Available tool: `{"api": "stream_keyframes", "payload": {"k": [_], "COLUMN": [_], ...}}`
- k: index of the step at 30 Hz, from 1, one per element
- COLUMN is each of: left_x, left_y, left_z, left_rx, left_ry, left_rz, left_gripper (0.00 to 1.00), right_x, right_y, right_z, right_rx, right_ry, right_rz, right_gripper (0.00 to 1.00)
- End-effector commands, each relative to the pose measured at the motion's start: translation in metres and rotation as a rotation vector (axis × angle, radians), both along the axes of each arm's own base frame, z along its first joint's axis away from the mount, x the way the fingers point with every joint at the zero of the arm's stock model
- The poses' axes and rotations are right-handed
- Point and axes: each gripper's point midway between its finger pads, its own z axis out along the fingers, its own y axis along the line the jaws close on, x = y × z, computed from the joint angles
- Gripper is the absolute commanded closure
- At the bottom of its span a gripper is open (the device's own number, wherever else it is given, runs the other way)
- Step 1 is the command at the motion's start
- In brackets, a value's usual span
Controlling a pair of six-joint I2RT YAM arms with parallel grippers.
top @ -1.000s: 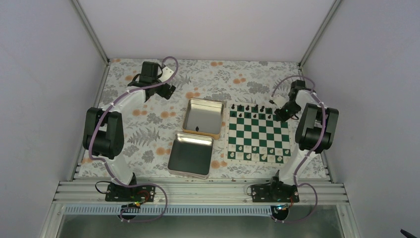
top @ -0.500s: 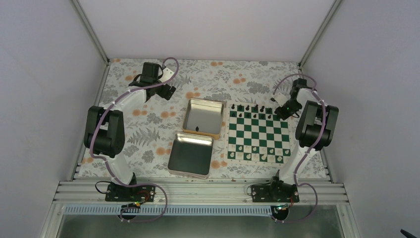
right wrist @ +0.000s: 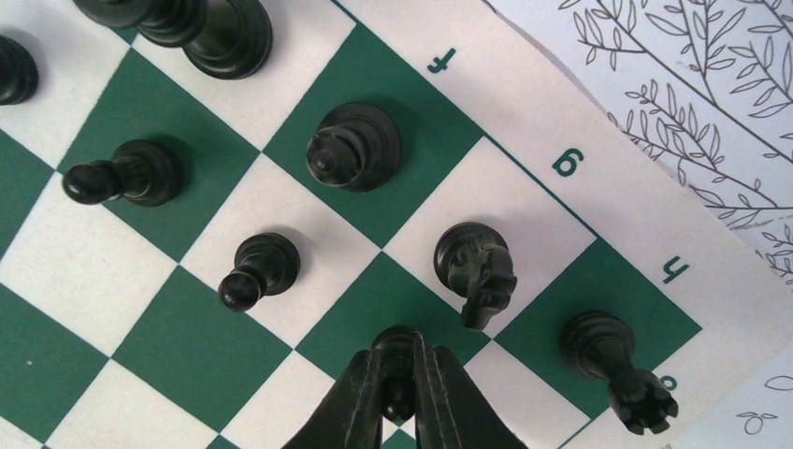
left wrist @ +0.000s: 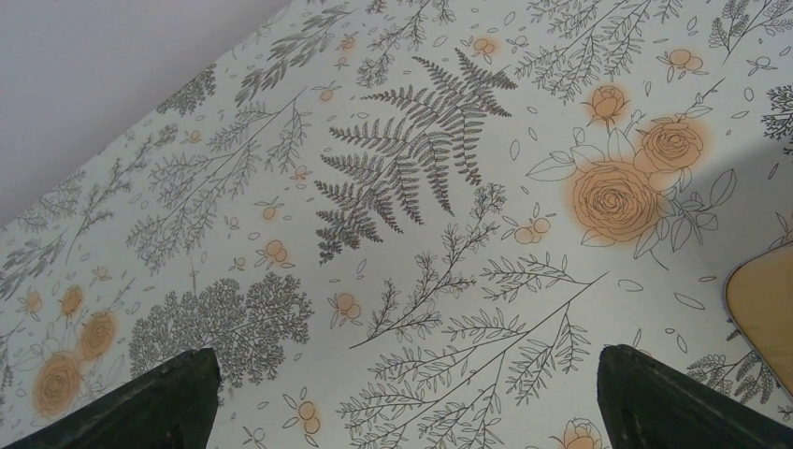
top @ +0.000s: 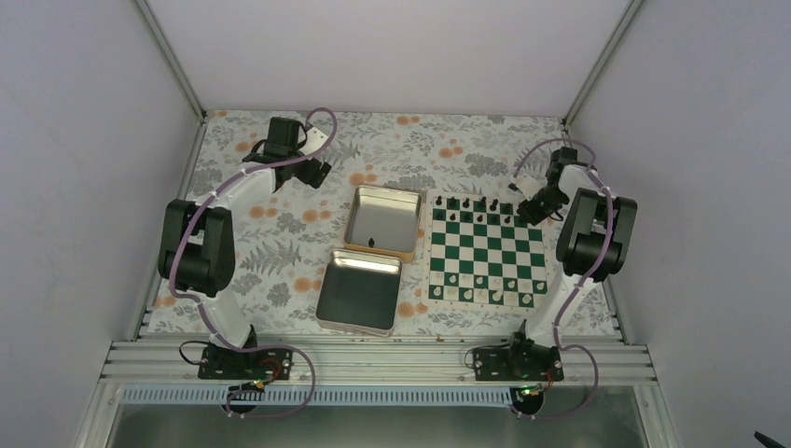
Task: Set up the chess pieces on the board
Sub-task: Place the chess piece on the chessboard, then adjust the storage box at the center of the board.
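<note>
Where the board (right wrist: 524, 112) ends, its border reads f, g, h.

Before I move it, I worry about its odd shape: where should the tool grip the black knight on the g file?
Probably the knight by its head, from straight above, closing across its narrow sides: it stands upright, with the rook close beside it.

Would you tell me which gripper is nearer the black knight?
Right: the right gripper, holding a pawn, is beside the knight over the board; the left gripper hovers far off, beyond the tins.
</note>
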Motion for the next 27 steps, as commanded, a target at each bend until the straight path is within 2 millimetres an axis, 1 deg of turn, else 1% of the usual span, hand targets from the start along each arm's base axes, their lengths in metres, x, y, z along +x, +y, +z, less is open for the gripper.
{"api": "stream_keyframes", "payload": {"k": [1,4,6,8,10,12,14,15,16,18,20,22,24,26,27], "left_x": [0.006,0.006,0.005,0.006,0.005,0.005,0.003,0.002,0.004,0.006,0.007,0.008,0.006,0.0,-0.004], "left_y": [-0.002,-0.002,-0.002,-0.002,-0.003,-0.005,-0.008,-0.008,-0.008,-0.008,-0.015,-0.025,-0.035,-0.05,-0.058], "left_z": [0.004,0.004,0.004,0.006,0.007,0.007,0.006,0.006,0.01,0.014,0.017,0.018,0.014,0.004,-0.001], "left_rx": [0.002,0.001,0.001,0.002,-0.004,-0.007,0.002,0.013,0.025,0.064,0.116,0.179,0.215,0.215,0.214], "left_ry": [-0.016,-0.015,-0.015,-0.018,-0.017,-0.012,0.001,0.006,0.002,0.002,0.012,0.036,0.086,0.167,0.212], "left_rz": [-0.002,-0.001,-0.002,0.0,-0.005,-0.016,-0.037,-0.042,-0.047,-0.062,-0.087,-0.107,-0.134,-0.18,-0.2], "left_gripper": [0.0,0.0,0.0,0.0,0.0,0.0,0.0,0.0,0.0,0.0,0.0,0.0,0.0,0.0,0.0], "right_x": [0.001,0.003,0.003,0.003,0.003,0.003,0.001,-0.004,-0.005,-0.005,0.0,0.007,0.015,0.022,0.024], "right_y": [0.0,-0.003,-0.003,-0.005,-0.005,-0.002,0.003,0.007,0.011,0.025,0.054,0.082,0.109,0.132,0.142], "right_z": [-0.005,-0.001,0.007,0.019,0.037,0.059,0.083,0.094,0.105,0.124,0.143,0.152,0.161,0.169,0.168], "right_rx": [0.025,0.006,0.002,-0.014,-0.02,-0.017,-0.014,-0.012,-0.018,-0.023,-0.015,-0.011,0.001,0.021,0.029], "right_ry": [0.015,-0.003,-0.016,-0.04,-0.068,-0.095,-0.123,-0.121,-0.136,-0.17,-0.214,-0.244,-0.286,-0.327,-0.332], "right_rz": [0.005,0.001,0.002,-0.001,0.0,0.004,0.012,0.021,0.033,0.061,0.113,0.158,0.199,0.231,0.245], "right_gripper": [0.87,0.77,0.74,0.72,0.71,0.7,0.69,0.68,0.66,0.65,0.64,0.61,0.59,0.58,0.57]}}
